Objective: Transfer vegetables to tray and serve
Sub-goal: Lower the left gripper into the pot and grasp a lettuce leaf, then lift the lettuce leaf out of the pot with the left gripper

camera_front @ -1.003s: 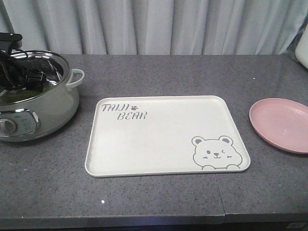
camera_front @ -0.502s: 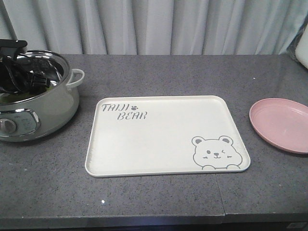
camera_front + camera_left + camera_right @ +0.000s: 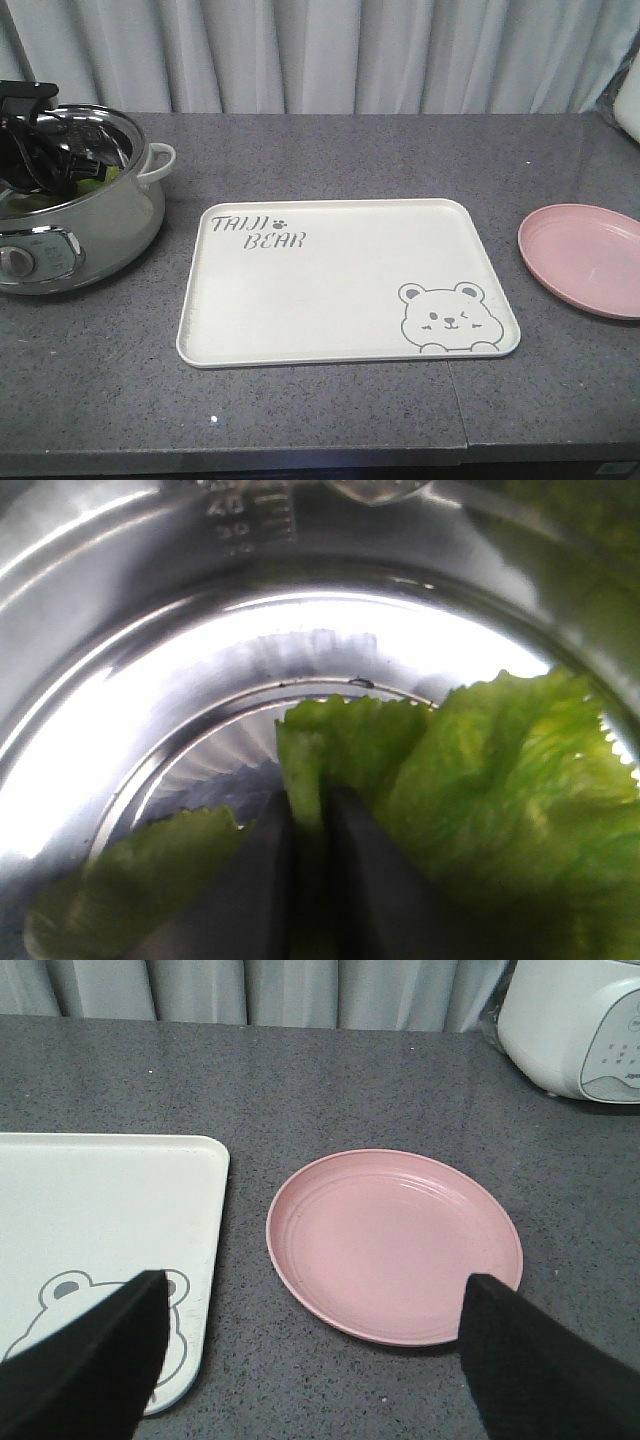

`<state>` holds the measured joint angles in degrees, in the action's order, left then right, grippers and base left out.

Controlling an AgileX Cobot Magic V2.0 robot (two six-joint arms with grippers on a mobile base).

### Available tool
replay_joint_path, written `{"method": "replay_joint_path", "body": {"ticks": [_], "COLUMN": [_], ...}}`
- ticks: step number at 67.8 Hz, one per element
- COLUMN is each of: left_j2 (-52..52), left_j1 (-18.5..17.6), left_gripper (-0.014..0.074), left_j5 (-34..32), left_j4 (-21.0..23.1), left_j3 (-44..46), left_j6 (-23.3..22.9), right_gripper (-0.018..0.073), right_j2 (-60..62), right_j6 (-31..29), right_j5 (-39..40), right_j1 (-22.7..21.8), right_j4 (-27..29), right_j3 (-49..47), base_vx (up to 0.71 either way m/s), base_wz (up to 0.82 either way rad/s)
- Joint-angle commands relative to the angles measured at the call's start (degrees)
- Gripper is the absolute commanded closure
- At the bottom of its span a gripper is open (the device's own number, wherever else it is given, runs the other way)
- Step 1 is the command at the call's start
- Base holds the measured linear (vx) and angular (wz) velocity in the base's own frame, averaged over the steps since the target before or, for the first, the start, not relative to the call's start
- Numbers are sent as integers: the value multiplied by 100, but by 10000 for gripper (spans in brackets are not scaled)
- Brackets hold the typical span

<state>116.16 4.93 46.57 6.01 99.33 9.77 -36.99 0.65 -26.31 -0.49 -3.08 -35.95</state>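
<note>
Left wrist-mounted view: the lettuce leaf (image 3: 500, 780), pinched by the left pincer (image 3: 305, 815) inside the electric pot (image 3: 120, 630), should be raised slowly until clear, then carried right to the tray (image 3: 330, 300).

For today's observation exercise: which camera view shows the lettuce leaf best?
The left wrist view: the lettuce leaf appears close up, pinched by the left gripper inside the steel pot. The front view shows only a green sliver; the right wrist view shows none.

tray (image 3: 330, 325) | grey lettering "TAIJI BEAR" | upper-left corner
</note>
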Motion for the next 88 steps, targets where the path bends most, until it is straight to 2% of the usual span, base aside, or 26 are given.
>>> {"method": "replay_joint_path", "body": {"ticks": [1, 35, 58, 65, 73, 88], "left_j2": [-298, -1357, -2329, -2674, -3047, -3871], "left_j1": [-1, -1, -22, -22, -22, -22], "left_gripper": [604, 603, 602, 602, 602, 602], "left_j5": [-82, 128, 516, 681, 902, 387], "left_j4": [-13, -13, 86, 387, 940, 1908], "left_j3": [155, 155, 149, 149, 80, -1040], "left_j6": [-1, -1, 22, 190, 536, 1037], "right_gripper": [-21, -21, -21, -21, -21, -21], "right_j2": [-51, -51, -51, -51, -51, -51], "right_j6": [-65, -65, -65, -65, -65, -65], "right_j5": [406, 403, 403, 403, 403, 415], "right_j1": [-18, -18, -18, -18, -18, -18], "right_j4": [-54, -54, -54, -54, -47, 81], "right_j3": [-192, -192, -192, -192, -192, -192], "base_vx": [0, 0, 0, 0, 0, 0], "base_wz": [0, 0, 0, 0, 0, 0]}}
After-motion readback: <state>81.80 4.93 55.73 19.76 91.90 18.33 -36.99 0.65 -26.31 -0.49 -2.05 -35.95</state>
